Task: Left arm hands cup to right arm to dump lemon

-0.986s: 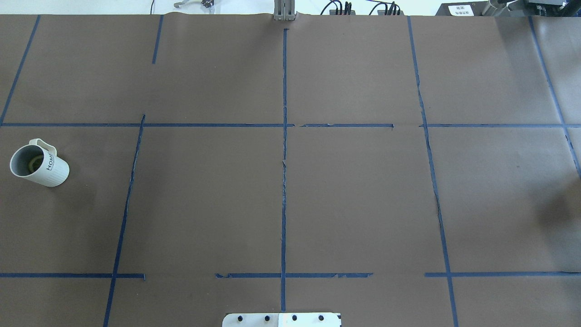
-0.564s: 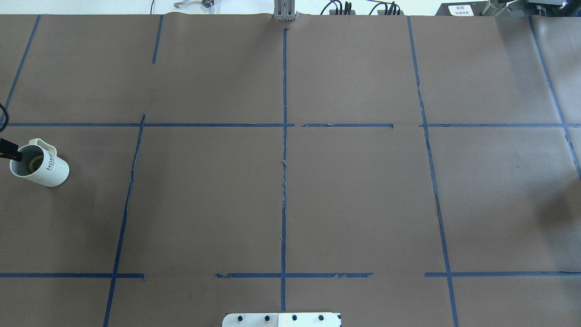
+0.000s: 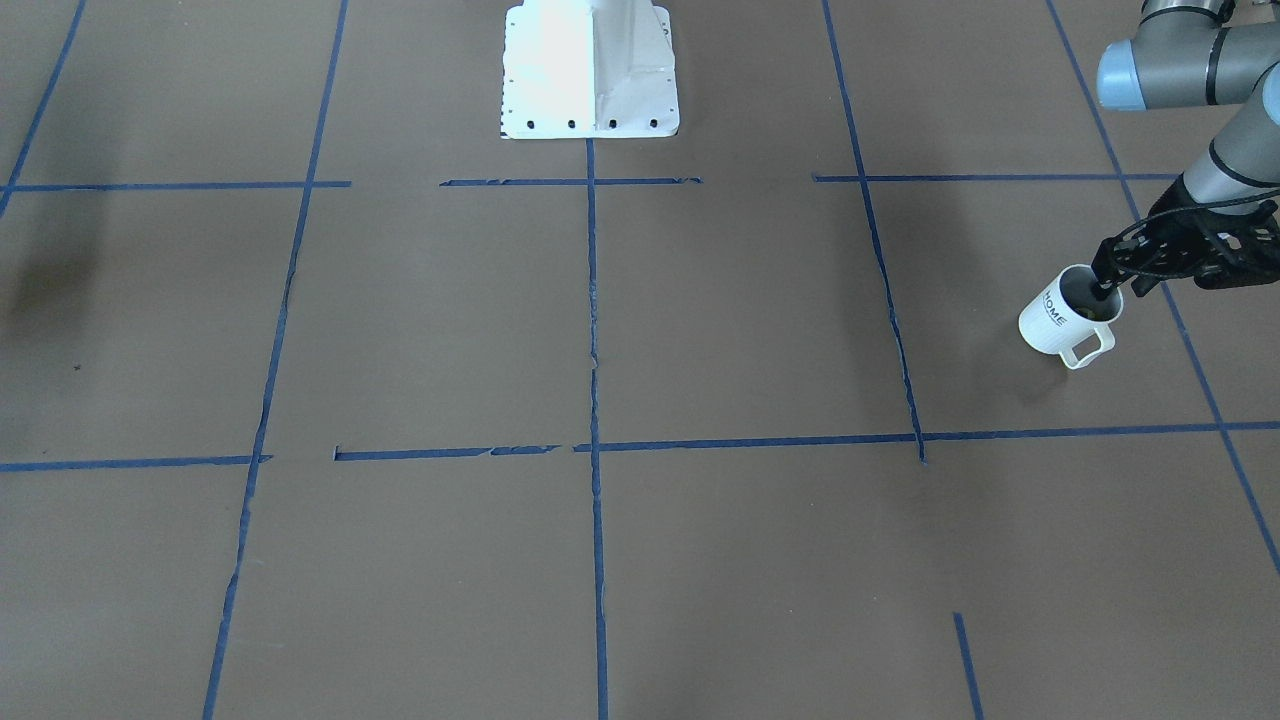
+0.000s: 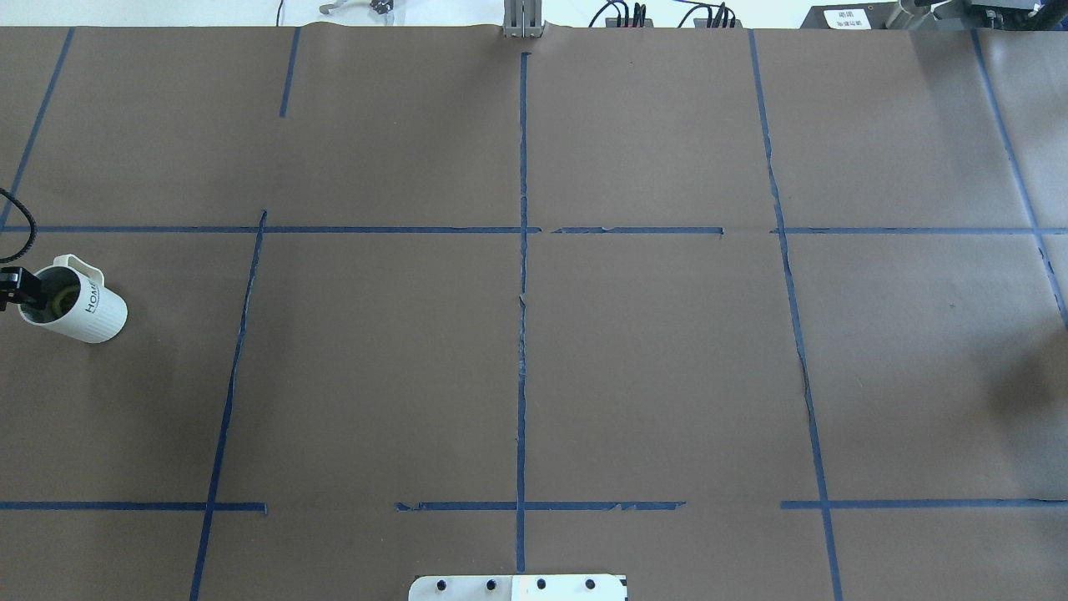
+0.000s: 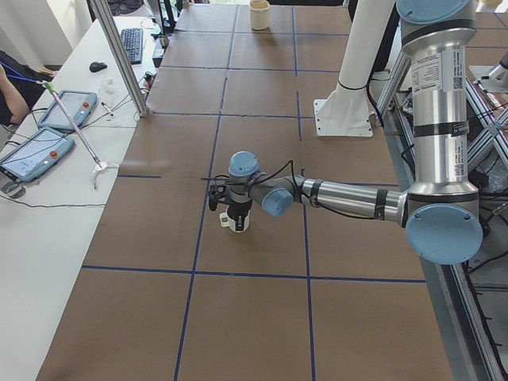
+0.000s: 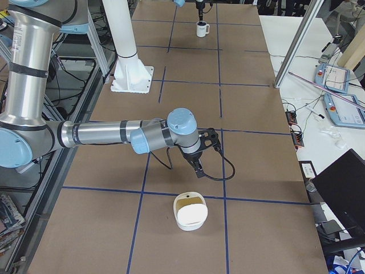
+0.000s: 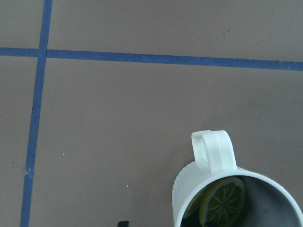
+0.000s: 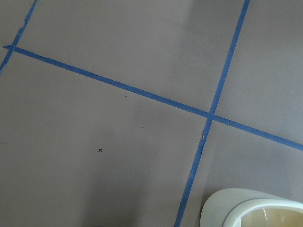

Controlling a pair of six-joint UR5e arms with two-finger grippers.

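Note:
The white ribbed cup (image 4: 83, 305) marked "HOME" stands upright at the table's far left, handle pointing away from the robot. It also shows in the front-facing view (image 3: 1055, 322) and in the left wrist view (image 7: 215, 189). A yellow-olive lemon (image 7: 222, 201) slice lies inside it. My left gripper (image 3: 1105, 285) is over the cup's rim with a fingertip (image 4: 23, 288) dipping into the mouth; its jaws look open astride the wall. My right gripper (image 6: 197, 165) shows only in the exterior right view, well above the table, and I cannot tell its state.
A cream bowl (image 6: 190, 211) sits on the table just beyond the right gripper, and its rim shows in the right wrist view (image 8: 246, 205). The robot's white base (image 3: 590, 70) stands at the table's near-middle edge. Blue tape lines grid the brown surface.
The left gripper came in from the left edge and moved onto the cup's rim. The cup has not moved.

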